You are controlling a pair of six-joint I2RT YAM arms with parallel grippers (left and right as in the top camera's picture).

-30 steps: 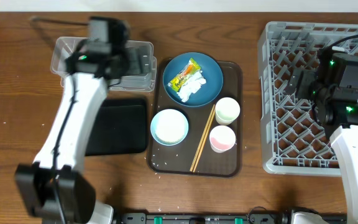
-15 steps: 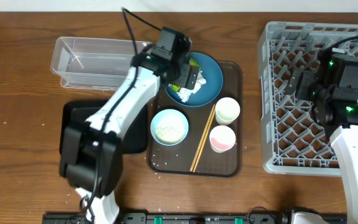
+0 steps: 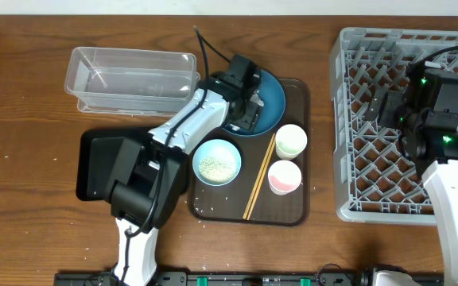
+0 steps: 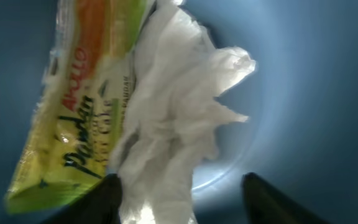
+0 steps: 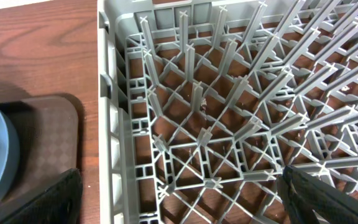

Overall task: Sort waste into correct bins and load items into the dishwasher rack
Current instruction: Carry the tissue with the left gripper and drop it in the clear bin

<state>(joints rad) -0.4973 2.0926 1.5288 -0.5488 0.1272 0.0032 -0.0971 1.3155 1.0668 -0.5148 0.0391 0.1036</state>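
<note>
While the grey dishwasher rack [image 3: 348, 119] lies below the spread right hand [image 5: 179, 180], the left hand [image 4: 180, 180] is spread open over the dark-blue dish [image 3: 273, 95], the crumpled white tissue [image 4: 173, 124] between its fingers, touching the snack wrapper [image 4: 79, 106].

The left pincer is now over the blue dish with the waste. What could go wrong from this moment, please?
The left pincer stands open around the crumpled tissue, which lies against the snack wrapper. Closing may catch both at once, though they may need separate sorting. Also, the left arm runs close beside the small pale-blue bowl holding rice; a quick swing could knock it.
</note>
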